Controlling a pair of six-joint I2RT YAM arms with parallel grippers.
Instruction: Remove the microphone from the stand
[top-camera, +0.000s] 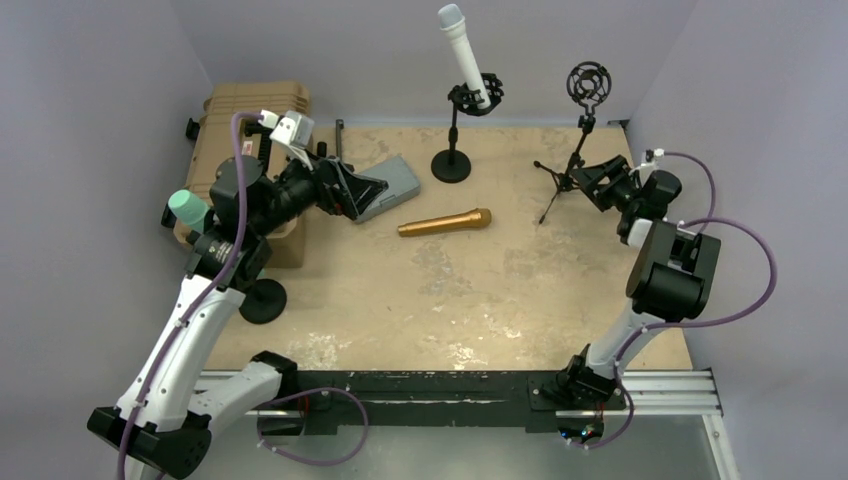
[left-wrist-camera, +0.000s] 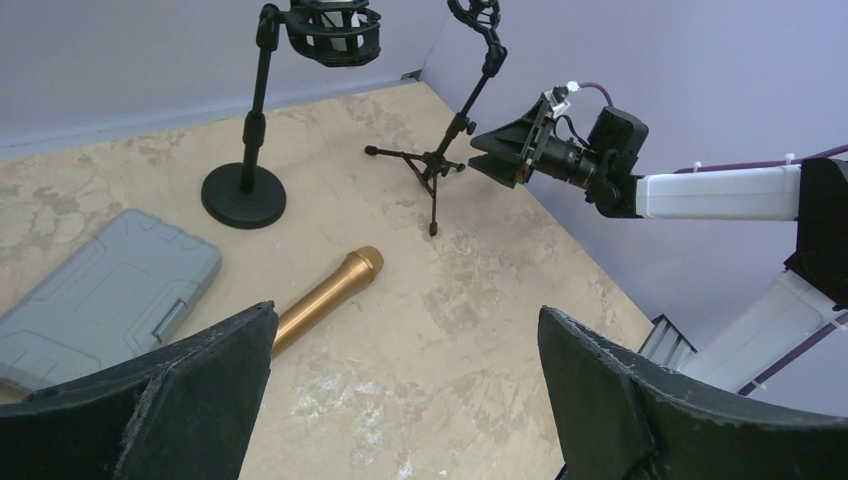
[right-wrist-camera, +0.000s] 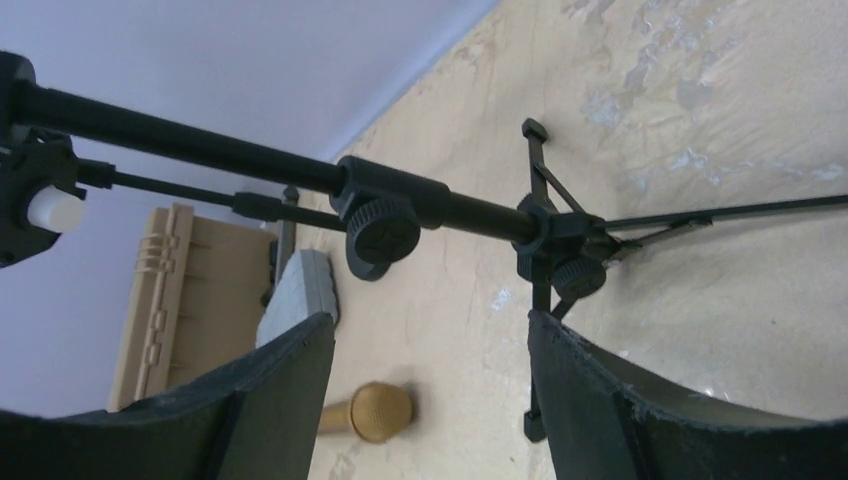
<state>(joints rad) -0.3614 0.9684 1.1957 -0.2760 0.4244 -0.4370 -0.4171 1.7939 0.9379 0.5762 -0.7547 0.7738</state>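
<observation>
Microphone (top-camera: 463, 55), white, leans in its stand (top-camera: 451, 165) at the far edge, well apart from my left gripper (top-camera: 378, 190) and right gripper (top-camera: 585, 182), both spread wide and empty.

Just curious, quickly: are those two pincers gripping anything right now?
Left pincer: open, holding nothing.
Right pincer: open, empty, facing the black tripod stand.

Flat gray case (top-camera: 395, 185) lies closed on beige table (top-camera: 480, 290), far-left area. Tan ribbed hard case (top-camera: 250, 105) sits just beside it, at the table's left edge.
</observation>
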